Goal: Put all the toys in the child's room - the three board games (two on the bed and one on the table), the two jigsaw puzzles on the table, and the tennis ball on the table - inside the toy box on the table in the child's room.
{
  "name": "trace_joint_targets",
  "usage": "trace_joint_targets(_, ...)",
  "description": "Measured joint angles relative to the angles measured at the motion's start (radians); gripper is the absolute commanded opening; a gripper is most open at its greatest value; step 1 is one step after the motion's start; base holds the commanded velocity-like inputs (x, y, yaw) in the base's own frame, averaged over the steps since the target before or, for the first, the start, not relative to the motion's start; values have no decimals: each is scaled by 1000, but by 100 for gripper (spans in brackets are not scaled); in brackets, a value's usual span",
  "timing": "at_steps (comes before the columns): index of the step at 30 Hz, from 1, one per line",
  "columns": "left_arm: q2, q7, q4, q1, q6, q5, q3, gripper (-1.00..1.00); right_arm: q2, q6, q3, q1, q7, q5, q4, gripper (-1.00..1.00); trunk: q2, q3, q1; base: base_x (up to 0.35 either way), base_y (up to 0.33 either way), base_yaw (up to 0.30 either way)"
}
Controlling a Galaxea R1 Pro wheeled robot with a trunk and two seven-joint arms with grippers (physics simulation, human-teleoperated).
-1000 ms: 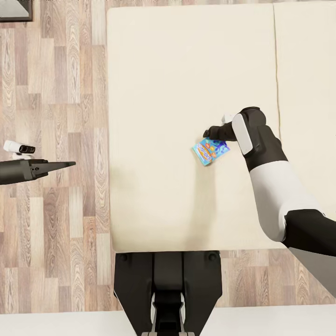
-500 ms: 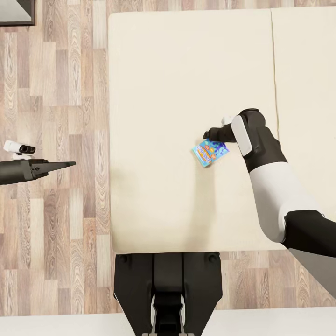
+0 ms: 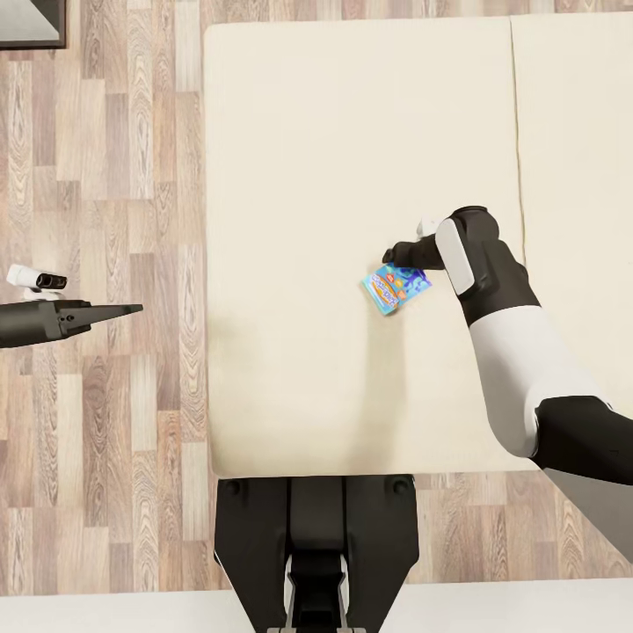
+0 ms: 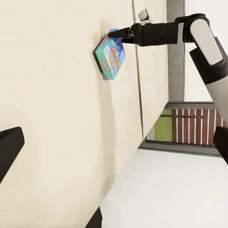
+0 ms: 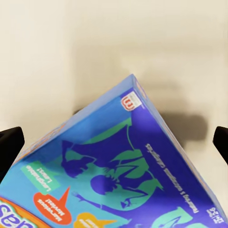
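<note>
**Head view: blue game box met by the right gripper on the bed**

Head view: the right gripper (image 3: 393,257) is seen reaching over the cream bed (image 3: 290,176), with the small blue board game (image 3: 396,287) lying directly under and just ahead of its tips. In the right wrist view the box (image 5: 118,180) is framed between the two dark fingertips (image 5: 10,145), which stand wide apart at either side of it; no clamping is shown, and contact cannot be confirmed. In the left wrist view one edge of the box (image 4: 110,56) appears raised off the mattress beside the gripper's tip (image 4: 121,34), though this is judged, not certain.

The left gripper (image 3: 123,309) is held out over the wood floor (image 3: 105,176), well apart from the bed, its fingers wide apart and carrying nothing.

The task is judged to be at an early stage: this game is not yet lifted, and its carry to the toy box is left.
</note>
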Motion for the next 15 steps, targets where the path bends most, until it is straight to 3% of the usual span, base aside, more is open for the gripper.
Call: trace_joint_targets(15, 0, 0, 0, 0, 0, 0, 0, 100, 1, 0, 0, 0, 1, -6, 2, 100, 0, 0, 0, 0, 0, 0)
